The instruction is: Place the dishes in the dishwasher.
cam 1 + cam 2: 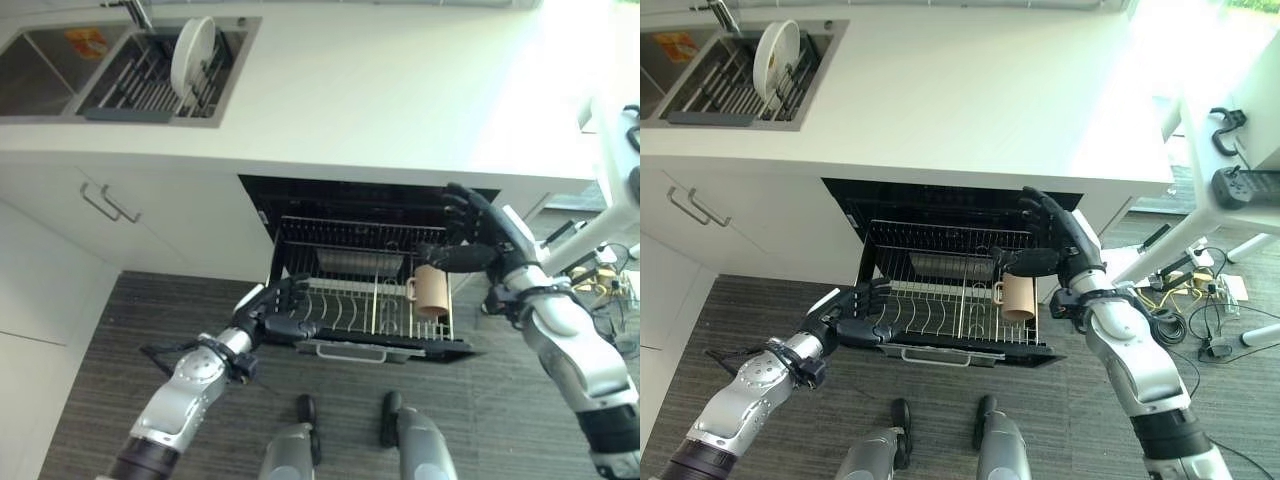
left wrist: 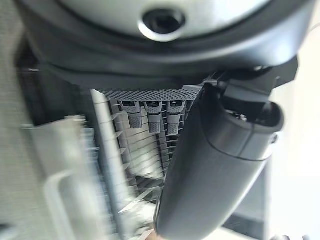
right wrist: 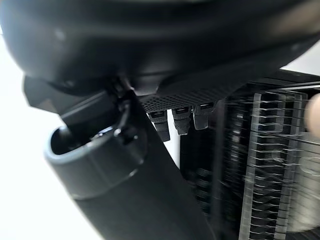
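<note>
In the left eye view, a white table (image 1: 400,90) fills the upper frame, its sink (image 1: 60,70) cut off at the upper left edge; a dish rack (image 1: 150,85) in the sink holds one white plate (image 1: 192,55) standing on edge. Below the table, at frame centre, the dishwasher (image 1: 370,200) stands open with its wire rack (image 1: 350,300) pulled out, the interior behind too dark to read. A tan mug (image 1: 432,290) sits in the rack's right part, handle to the left. The right hand (image 1: 475,235) hovers just above the mug with straight, spread fingers, holding nothing. The left hand (image 1: 280,308) moves above the rack's left front corner, fingers loosely extended, clear of the wire. The right eye view shows the same layout, the plate (image 1: 775,52) again upright. In the left wrist view, blurred rack wires (image 2: 115,165) show past uncurled fingers (image 2: 152,117). In the right wrist view, fingers (image 3: 182,120) point straight beside blurred wire.
</note>
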Robot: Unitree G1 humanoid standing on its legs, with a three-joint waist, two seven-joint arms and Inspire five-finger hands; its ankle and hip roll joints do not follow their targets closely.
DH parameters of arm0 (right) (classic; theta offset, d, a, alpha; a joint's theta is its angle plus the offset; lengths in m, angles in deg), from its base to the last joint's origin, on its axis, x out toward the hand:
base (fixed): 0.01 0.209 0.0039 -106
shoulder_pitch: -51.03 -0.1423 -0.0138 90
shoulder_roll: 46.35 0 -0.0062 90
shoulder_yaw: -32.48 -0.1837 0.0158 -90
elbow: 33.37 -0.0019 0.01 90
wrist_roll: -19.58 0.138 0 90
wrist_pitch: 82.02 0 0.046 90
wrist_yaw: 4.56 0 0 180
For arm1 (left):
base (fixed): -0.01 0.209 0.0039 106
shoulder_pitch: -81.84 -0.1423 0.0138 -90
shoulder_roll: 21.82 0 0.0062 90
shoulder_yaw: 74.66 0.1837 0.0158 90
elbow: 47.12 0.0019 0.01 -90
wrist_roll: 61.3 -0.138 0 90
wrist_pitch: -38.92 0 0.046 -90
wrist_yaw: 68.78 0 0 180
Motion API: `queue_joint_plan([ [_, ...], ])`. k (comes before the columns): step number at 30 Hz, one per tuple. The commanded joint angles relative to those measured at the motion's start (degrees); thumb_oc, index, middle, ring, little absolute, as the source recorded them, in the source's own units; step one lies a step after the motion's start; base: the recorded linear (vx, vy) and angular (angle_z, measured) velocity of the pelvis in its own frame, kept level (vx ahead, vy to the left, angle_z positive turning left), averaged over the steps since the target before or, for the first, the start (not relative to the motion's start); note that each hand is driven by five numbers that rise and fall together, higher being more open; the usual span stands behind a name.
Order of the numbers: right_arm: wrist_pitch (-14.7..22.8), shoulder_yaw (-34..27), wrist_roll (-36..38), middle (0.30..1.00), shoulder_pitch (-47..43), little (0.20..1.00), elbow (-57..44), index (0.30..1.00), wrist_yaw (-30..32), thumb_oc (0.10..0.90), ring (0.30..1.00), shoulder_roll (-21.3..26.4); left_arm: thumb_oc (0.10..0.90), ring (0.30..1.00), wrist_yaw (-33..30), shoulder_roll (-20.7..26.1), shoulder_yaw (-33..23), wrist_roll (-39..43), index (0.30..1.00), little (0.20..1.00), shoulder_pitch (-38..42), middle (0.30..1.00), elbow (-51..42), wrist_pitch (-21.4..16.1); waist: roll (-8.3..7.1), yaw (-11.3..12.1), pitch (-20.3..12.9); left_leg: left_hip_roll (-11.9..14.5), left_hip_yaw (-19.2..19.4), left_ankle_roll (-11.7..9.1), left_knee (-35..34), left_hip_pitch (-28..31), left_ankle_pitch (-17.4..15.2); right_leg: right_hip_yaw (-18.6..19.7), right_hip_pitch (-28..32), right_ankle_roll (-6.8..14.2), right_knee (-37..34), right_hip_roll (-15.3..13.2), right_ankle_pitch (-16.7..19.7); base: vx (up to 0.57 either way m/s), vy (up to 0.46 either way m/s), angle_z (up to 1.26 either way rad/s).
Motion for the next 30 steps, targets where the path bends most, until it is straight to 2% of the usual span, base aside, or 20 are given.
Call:
queue_joint_plan([
  [1,11.7,-3.44,-1.91,0.9,-3.22,0.9,-3.46,0.9,0.06,0.8,0.9,-1.37,0.8,0.9,-2.16,-0.35,-5.14,5.96,0.9,0.9,0.19,0.9,-8.13,-12.75,-1.64,-1.11,-5.32,2.18,2.03,0.21,6.48,1.04,-10.14,0.87,7.43,6.46,-8.03,-2.09,-0.07,0.03,0.055,0.0],
  [7,14.89,-7.07,-0.82,0.9,1.07,0.9,-9.18,0.9,-0.46,0.8,0.9,-5.62,0.8,0.9,-4.6,-4.58,-11.01,10.18,0.9,0.9,-1.72,0.9,-12.07,-16.84,-2.08,-1.39,-7.99,1.0,1.92,0.84,6.48,3.02,-11.69,1.05,8.9,6.91,-8.03,-2.7,-0.47,0.03,0.084,-0.01],
  [13,16.4,-8.12,1.43,0.9,3.0,0.9,-11.38,0.9,-0.83,0.8,0.9,-6.93,0.8,0.9,-5.61,-4.47,-14.09,10.73,0.9,0.9,-2.1,0.9,-13.91,-17.81,-2.33,-1.56,-9.53,-0.62,1.77,1.9,6.48,4.45,-12.97,1.51,9.36,8.09,-8.03,-3.73,0.25,0.03,0.106,-0.05],
  [17,18.25,-9.34,2.54,0.9,5.06,0.9,-11.75,0.9,-0.57,0.8,0.9,-8.42,0.8,0.9,-3.78,-3.92,-15.56,10.87,0.9,0.9,-2.65,0.9,-14.58,-16.53,-2.43,-1.69,-9.78,-2.14,1.39,2.99,6.48,4.68,-13.8,1.34,9.49,8.5,-8.03,-4.75,1.86,0.04,0.134,-0.1],
  [19,18.52,-9.8,2.72,0.9,6.04,0.9,-11.76,0.9,-0.64,0.8,0.9,-9.06,0.8,0.9,-3.12,-3.55,-15.75,11.15,0.9,0.9,-2.99,0.9,-14.53,-15.87,-2.22,-1.91,-9.72,-2.44,1.24,3.6,6.48,4.52,-13.96,0.53,10.27,8.2,-8.03,-4.42,3.06,0.02,0.104,-0.01],
  [21,19.65,-9.45,3.27,0.9,6.63,0.9,-11.57,0.9,-1.08,0.8,0.9,-9.5,0.8,0.9,-2.64,-2.69,-15.55,11.26,0.9,0.9,-2.91,0.9,-14.25,-15.94,-1.52,-2.29,-9.22,-2.04,1.23,4.45,6.48,4.23,-13.73,-1.15,11.74,7.52,-8.03,-2.32,5.57,0.0,0.086,-0.06],
  [22,19.93,-9.37,3.36,0.9,6.65,0.9,-11.47,0.9,-1.16,0.8,0.9,-9.57,0.8,0.9,-2.53,-2.57,-15.57,11.26,0.9,0.9,-2.9,0.9,-14.19,-16.14,-1.3,-2.36,-9.0,-1.75,1.25,4.5,6.48,4.26,-13.63,-1.54,12.04,7.32,-8.03,-1.74,5.73,-0.02,0.044,-0.14],
  [24,20.79,-9.17,3.71,0.9,6.43,0.9,-10.93,0.9,-1.53,0.8,0.9,-9.6,0.8,0.9,-2.56,-2.21,-15.58,11.71,0.9,0.9,-2.51,0.9,-13.92,-16.68,-0.72,-2.62,-8.63,-1.09,1.33,4.8,6.48,3.87,-13.04,-1.62,13.08,6.43,-8.03,1.68,3.87,-0.02,-0.003,-0.19],
  [25,20.84,-9.17,3.73,0.9,6.4,0.9,-10.85,0.9,-1.56,0.8,0.9,-9.58,0.8,0.9,-2.53,-2.21,-15.6,11.74,0.9,0.9,-2.47,0.9,-13.87,-16.69,-0.69,-2.61,-8.58,-1.03,1.34,4.77,6.48,3.92,-13.05,-1.58,13.17,6.36,-8.03,1.88,3.72,0.0,-0.04,-0.35],
  [26,20.94,-9.1,3.67,0.9,6.1,0.9,-10.53,0.9,-1.73,0.8,0.9,-9.73,0.8,0.9,-2.68,-2.23,-15.63,12.31,0.9,0.9,-2.19,0.9,-13.69,-16.93,-0.65,-2.76,-8.59,-1.16,1.51,4.97,6.48,3.84,-12.84,-1.08,13.76,5.88,-8.03,3.96,2.3,0.02,-0.106,-0.37],
  [28,21.53,-9.34,3.63,0.9,6.24,0.9,-10.49,0.9,-1.83,0.8,0.9,-9.41,0.8,0.9,-2.74,-2.49,-15.83,12.87,0.9,0.9,-2.12,0.9,-13.96,-16.96,-1.09,-1.89,-8.97,-1.47,1.84,4.62,6.48,3.66,-12.26,-2.48,14.36,4.69,-8.03,3.71,-1.23,0.05,-0.168,-0.2],
  [30,22.14,-10.19,4.29,0.9,7.15,0.9,-10.93,0.9,-1.86,0.8,0.9,-8.84,0.8,0.9,-2.61,-2.9,-16.07,13.77,0.9,0.9,-2.42,0.9,-14.39,-17.18,-1.53,-1.93,-9.35,-1.71,1.96,4.22,6.48,3.76,-11.87,-1.14,14.39,3.57,-8.03,4.32,-3.71,0.09,-0.216,-0.04],
])
